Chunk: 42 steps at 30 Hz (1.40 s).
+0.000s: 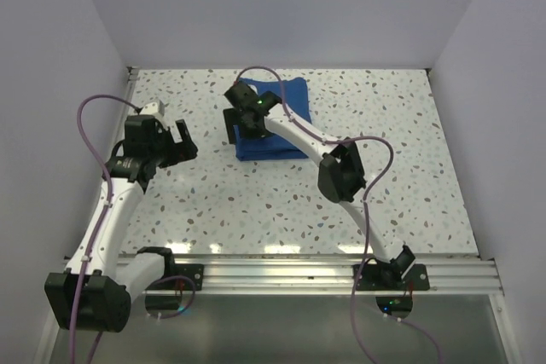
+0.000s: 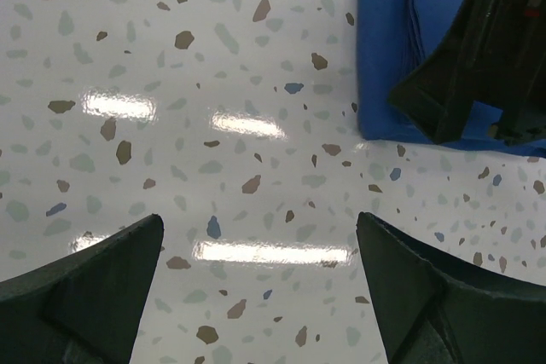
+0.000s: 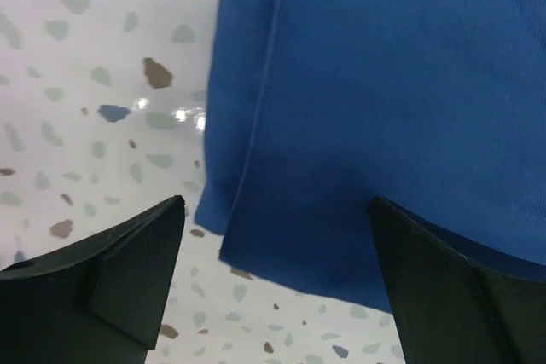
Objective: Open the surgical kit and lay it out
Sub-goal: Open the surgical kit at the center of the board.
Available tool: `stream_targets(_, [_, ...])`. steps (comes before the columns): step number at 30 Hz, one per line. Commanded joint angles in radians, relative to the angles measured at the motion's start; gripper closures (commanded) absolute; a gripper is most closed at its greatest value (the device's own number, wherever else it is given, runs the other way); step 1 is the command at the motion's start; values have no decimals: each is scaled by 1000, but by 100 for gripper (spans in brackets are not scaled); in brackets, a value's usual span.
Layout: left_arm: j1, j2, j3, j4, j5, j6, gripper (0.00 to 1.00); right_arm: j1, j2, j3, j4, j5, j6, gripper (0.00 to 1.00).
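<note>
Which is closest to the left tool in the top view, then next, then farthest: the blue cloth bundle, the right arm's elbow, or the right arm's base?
1. blue cloth bundle, just right of the left tool.
2. right arm's elbow, mid-table, farther right.
3. right arm's base, at the near edge.

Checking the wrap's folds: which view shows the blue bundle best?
Right wrist: the blue bundle fills it, layered edges plain. Top external shows its outline, partly under the right arm; left wrist, one corner.
</note>
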Motion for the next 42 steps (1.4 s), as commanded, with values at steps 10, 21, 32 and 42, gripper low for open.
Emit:
stream_targets(10, [4,5,10,-1,12,0,0,-12,108,18,-113,166,29,46])
stream_targets(21, [4,34,5,31,-11,-11,0,-63,-121,-35,-107,233,10,100])
stream_targets(32, [-15,71,103,69,-78,-37,0,-434,-596,-505,18,306,0,100])
stream_targets(42, [-355,368,279,83,-211,-117,0,-710,-590,-700,-48,319,36,2])
